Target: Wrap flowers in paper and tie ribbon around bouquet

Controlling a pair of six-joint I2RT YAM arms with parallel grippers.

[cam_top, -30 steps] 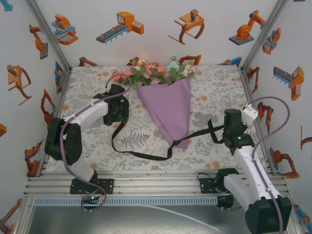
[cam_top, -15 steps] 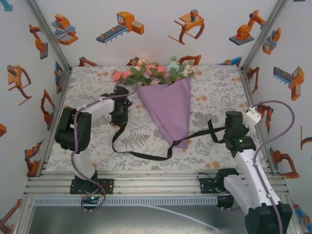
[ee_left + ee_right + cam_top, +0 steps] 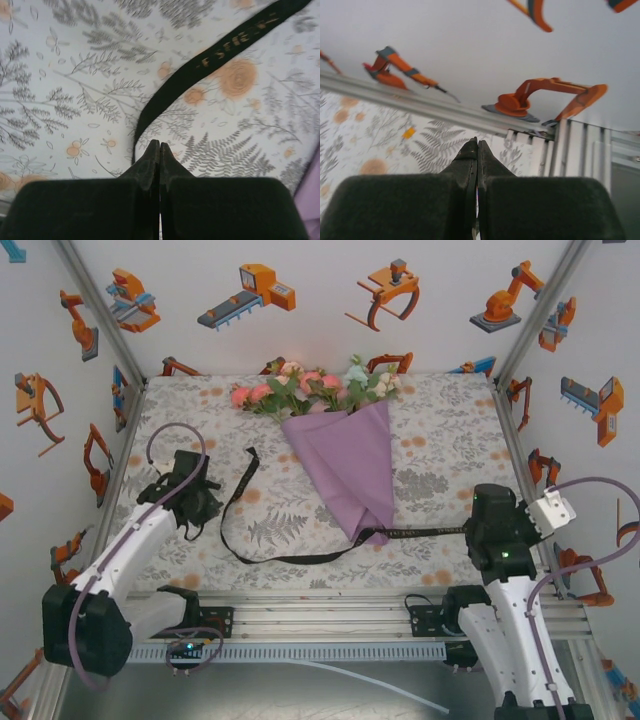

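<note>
The bouquet lies mid-table: a lilac paper (image 3: pixel 345 465) cone with pink and cream flowers (image 3: pixel 310 385) at its far end. The black ribbon (image 3: pixel 290 560) passes round the cone's narrow tip. One stretch runs straight right into my right gripper (image 3: pixel 478 530), which is shut on it. The other curves left, and its loose end lies beside the cone. My left gripper (image 3: pixel 200 510) hovers left of that curve, shut. In the left wrist view the lettered ribbon (image 3: pixel 220 50) lies on the cloth just beyond my closed left gripper (image 3: pixel 159 145). In the right wrist view a thin strip shows inside my right gripper (image 3: pixel 478 142).
A floral tablecloth (image 3: pixel 440 420) covers the table. An aluminium frame rail (image 3: pixel 320 615) runs along the near edge by the arm bases. Printed walls (image 3: pixel 330 300) close in the back and both sides. A corner of the lilac paper (image 3: pixel 312 200) shows at the left wrist view's right edge.
My left gripper shut and drew back left and nearer from beside the cone. My right gripper pulled right and nearer, drawing its ribbon stretch straight. The ribbon's left end now lies uncovered.
</note>
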